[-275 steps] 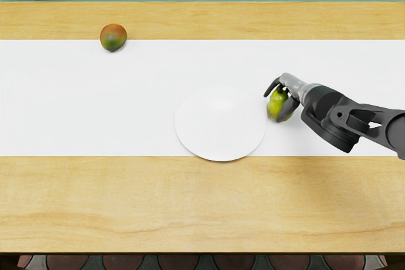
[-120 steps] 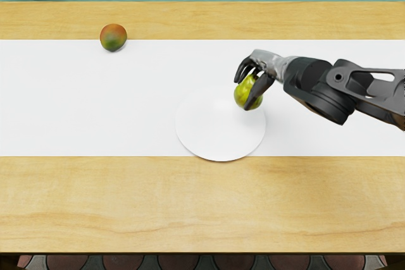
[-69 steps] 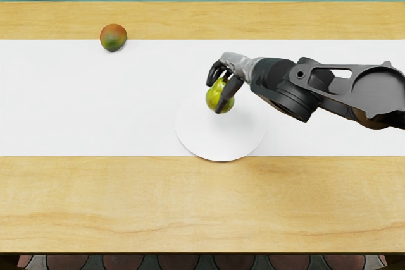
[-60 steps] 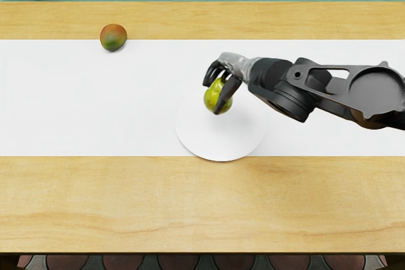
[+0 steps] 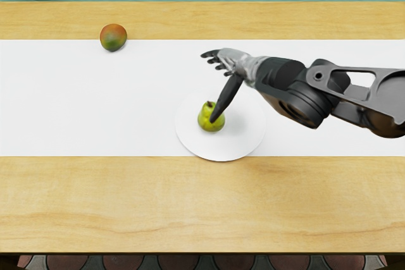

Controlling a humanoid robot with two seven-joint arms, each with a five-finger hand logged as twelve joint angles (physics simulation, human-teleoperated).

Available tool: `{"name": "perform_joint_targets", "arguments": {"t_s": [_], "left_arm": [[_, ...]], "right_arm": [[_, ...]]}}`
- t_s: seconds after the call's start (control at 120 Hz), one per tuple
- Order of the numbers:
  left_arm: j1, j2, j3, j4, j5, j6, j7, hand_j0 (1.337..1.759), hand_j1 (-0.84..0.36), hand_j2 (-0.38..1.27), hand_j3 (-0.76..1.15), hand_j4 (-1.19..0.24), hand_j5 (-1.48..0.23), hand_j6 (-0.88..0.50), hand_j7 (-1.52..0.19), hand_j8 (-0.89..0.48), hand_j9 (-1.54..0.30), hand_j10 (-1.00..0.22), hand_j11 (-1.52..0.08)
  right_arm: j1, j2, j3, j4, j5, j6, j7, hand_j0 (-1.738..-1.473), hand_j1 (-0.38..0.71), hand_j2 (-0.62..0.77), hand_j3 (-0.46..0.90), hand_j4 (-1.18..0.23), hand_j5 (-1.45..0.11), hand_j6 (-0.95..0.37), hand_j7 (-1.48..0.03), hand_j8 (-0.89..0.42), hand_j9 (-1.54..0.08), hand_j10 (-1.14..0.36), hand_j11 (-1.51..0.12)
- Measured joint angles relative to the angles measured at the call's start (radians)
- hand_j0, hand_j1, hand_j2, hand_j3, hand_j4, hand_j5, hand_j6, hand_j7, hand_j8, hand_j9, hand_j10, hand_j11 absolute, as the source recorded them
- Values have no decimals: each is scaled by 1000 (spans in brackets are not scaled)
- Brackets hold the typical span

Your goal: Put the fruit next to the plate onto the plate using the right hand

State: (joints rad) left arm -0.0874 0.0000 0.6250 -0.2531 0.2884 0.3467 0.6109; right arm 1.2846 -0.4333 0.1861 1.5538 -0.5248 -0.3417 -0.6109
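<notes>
Pear point(image 5: 209, 119) is sitting upright on the plate point(image 5: 243, 136), a bit off centre, stem up. It's green-yellow, smooth, fat-bottomed, so prob. resting stable w/o support. Plate is lying flat, round, matte white, on a white runner point(image 5: 95, 105) across a pale wood-grain table point(image 5: 190, 207). Right hand point(image 5: 234, 66) is hovering just behind w/ fingers point(image 5: 212, 56) splayed wide, gripping nothing. One dark digit is pointing down at the pear, contact unclear. Rounder red-green fruit point(image 5: 113, 36) is lying well apart, far corner.
</notes>
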Motion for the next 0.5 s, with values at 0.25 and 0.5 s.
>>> {"name": "perform_joint_targets", "arguments": {"t_s": [0.25, 0.5], "left_arm": [[0, 0, 0, 0, 0, 0, 0, 1658, 349, 0, 0, 0, 0, 0, 0, 0, 0, 0, 0], [15, 0, 0, -2, 0, 0, 0, 1658, 349, 0, 0, 0, 0, 0, 0, 0, 0, 0, 0]], "right_arm": [[-251, -268, 398, 133, 491, 605, 0, -1658, -301, 5, 0, -47, -64, -40, -62, -37, -63, -38, -63], [-335, -549, 454, 66, 826, 920, 0, -1658, -310, -3, 0, -34, -46, -32, -46, -31, -46, -32, -46]]}}
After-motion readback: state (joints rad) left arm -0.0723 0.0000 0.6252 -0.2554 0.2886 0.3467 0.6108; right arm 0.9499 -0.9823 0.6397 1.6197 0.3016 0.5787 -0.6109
